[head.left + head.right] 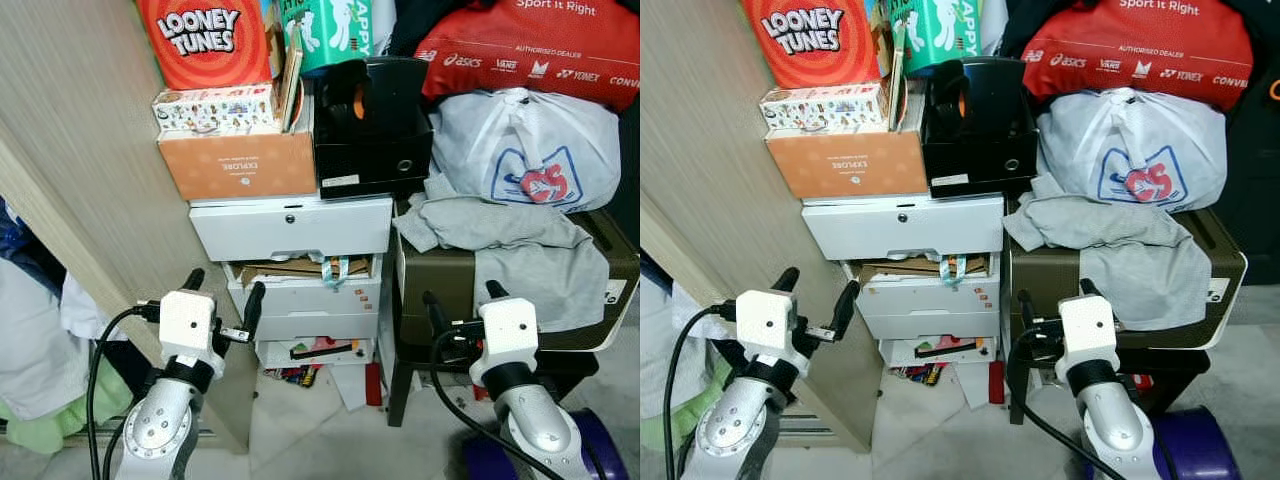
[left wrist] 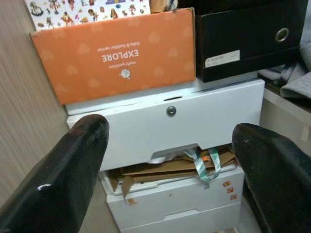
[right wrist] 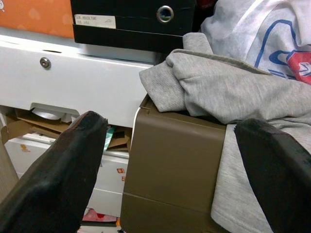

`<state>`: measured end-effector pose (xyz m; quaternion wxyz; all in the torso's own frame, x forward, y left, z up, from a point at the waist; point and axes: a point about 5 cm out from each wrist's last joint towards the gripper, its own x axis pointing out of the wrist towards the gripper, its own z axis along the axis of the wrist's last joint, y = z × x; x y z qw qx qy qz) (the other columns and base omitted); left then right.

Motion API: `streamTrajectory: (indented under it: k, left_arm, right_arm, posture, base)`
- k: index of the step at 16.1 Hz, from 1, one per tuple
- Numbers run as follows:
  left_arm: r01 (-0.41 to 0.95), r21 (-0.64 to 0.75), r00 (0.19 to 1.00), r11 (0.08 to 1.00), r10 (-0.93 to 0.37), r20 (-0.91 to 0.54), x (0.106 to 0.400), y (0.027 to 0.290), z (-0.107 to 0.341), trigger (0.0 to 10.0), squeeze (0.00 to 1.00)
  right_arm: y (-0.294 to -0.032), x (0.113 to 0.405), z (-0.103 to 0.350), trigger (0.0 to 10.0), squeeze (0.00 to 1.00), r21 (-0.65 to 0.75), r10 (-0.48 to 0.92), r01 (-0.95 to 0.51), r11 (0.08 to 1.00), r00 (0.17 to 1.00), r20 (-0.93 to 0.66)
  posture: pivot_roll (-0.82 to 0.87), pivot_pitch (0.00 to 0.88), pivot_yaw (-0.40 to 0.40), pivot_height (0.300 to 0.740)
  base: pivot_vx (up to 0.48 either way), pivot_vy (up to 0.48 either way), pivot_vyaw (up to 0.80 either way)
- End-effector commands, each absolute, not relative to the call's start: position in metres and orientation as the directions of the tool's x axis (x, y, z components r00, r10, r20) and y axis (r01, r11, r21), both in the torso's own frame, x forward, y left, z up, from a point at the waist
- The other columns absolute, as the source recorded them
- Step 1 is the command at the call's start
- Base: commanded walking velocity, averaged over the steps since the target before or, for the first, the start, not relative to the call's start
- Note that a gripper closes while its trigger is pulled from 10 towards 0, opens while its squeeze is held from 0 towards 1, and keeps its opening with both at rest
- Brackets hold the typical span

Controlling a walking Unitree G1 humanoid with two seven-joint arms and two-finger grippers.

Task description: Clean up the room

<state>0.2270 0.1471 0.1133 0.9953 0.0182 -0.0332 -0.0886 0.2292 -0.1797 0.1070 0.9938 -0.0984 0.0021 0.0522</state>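
A grey garment lies crumpled over a brown box at right, under a white plastic bag. My right gripper is open just in front of the brown box's near face, with nothing between its fingers; in the right wrist view the grey garment hangs over the box's top edge. In front of the white drawer unit, my left gripper is open and holds nothing. The left wrist view faces the top drawer, with cardboard sticking out of the gap below it.
An orange box and a black box sit on the drawers, with a red Looney Tunes item above. A wooden panel stands at left. Clutter lies on the floor under the drawers. Clothes pile at far left.
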Motion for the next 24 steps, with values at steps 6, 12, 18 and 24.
streamTrajectory:
  k: [6,12,18,24]
  left_arm:
    - [0.154,0.046,0.986,0.987,-0.157,0.054,0.228,0.150,0.111,10.0,0.00]
    - [0.154,0.042,0.986,0.987,-0.157,0.057,0.229,0.149,0.111,10.0,0.00]
    - [0.103,0.047,0.993,0.994,-0.106,0.055,0.230,0.154,0.107,10.0,0.00]
    - [0.057,0.038,0.997,0.998,-0.059,0.055,0.236,0.160,0.105,10.0,0.00]
  right_arm:
    - [-0.178,0.233,0.107,10.0,0.00,-0.199,0.116,-0.115,0.973,0.993,-0.006]
    - [-0.179,0.234,0.108,10.0,0.00,-0.202,0.119,-0.118,0.972,0.993,-0.007]
    - [-0.180,0.236,0.108,10.0,0.00,-0.205,0.126,-0.125,0.971,0.992,-0.005]
    - [-0.176,0.243,0.108,10.0,0.00,-0.208,0.151,-0.147,0.967,0.989,0.004]
  posture:
    - [-0.21,0.000,0.090,0.740]
    - [-0.21,0.000,0.088,0.740]
    - [-0.21,0.000,0.082,0.740]
    - [-0.21,0.000,0.085,0.740]
  base:
    - [0.000,0.000,0.80]
    - [0.000,0.000,0.80]
    - [0.000,0.000,0.80]
    - [0.000,0.000,0.80]
